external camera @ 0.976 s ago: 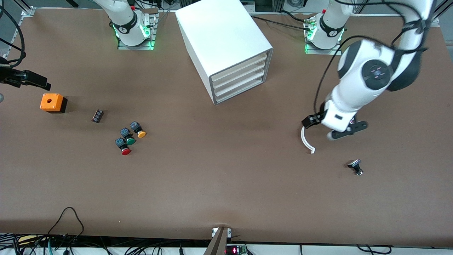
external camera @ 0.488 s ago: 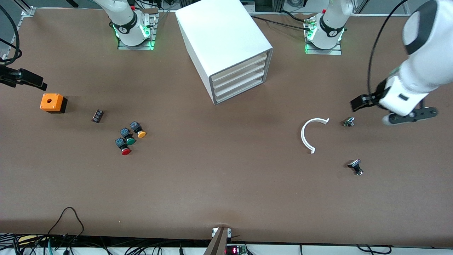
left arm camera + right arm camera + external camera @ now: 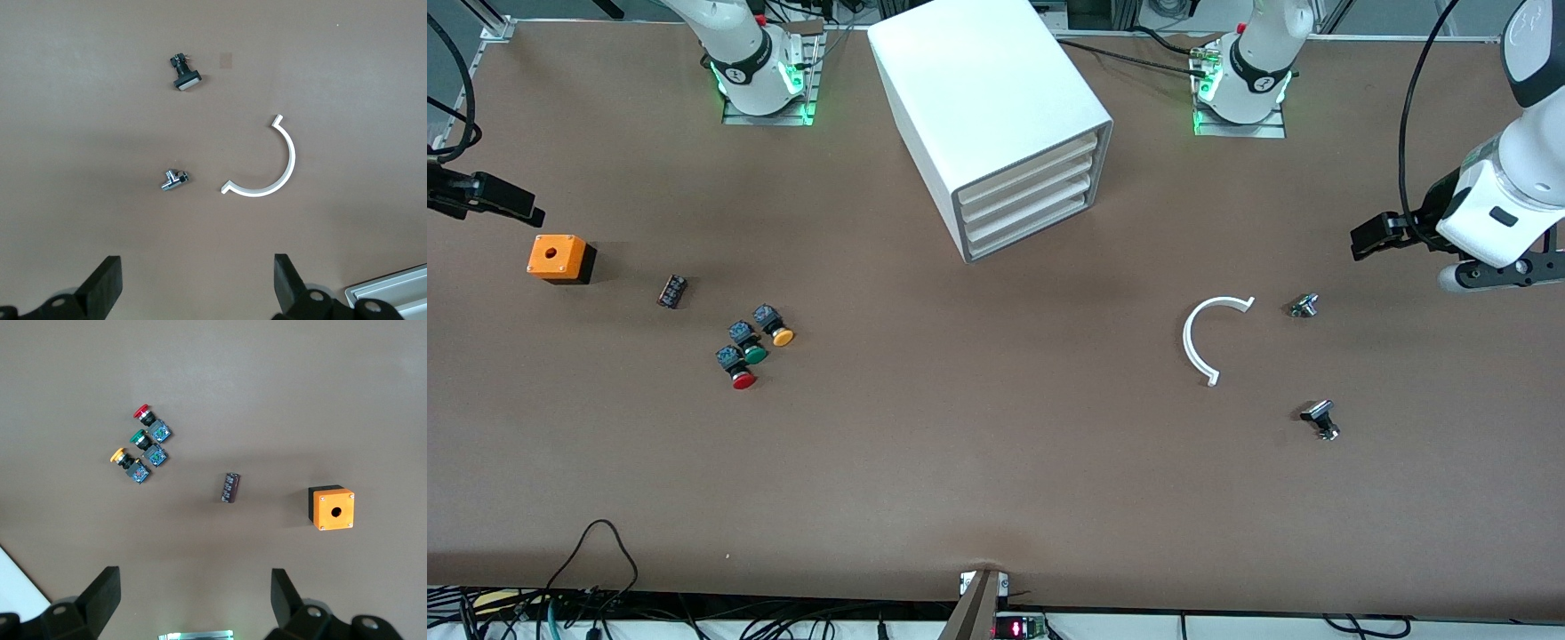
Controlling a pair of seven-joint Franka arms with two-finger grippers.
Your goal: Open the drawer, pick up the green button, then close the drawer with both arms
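White, smooth and boxy: cabinet at the table's middle, 4 shallow tray fronts stacked in its open face, all flush. Lowest drawer shut, so nothing of the task done as far as can be seen: opening, taking and closing all left.

Green-capped button out on the bare table toward the right arm's end, well apart from the cabinet, middle one of 3 alike; round glossy cap, dark blocky body. Red-capped one nearer the front camera, yellow-orange one farther, all 3 just beside each other. Close by, a small dark cylinder and an orange square box with a round hole in its lid, on a black base.

Matte brown table surface, faintly felt-like. Toward the left arm's end, a thin white half-ring of plastic, a small shiny metal fitting and a black knob-like part.

Left claw spread wide, holding nothing, hanging over the table's edge at the left arm's end, above the half-ring and fitting in its wrist view. Right claw equally wide, empty, over the table's other end near the orange box, the 3 buttons in its view.
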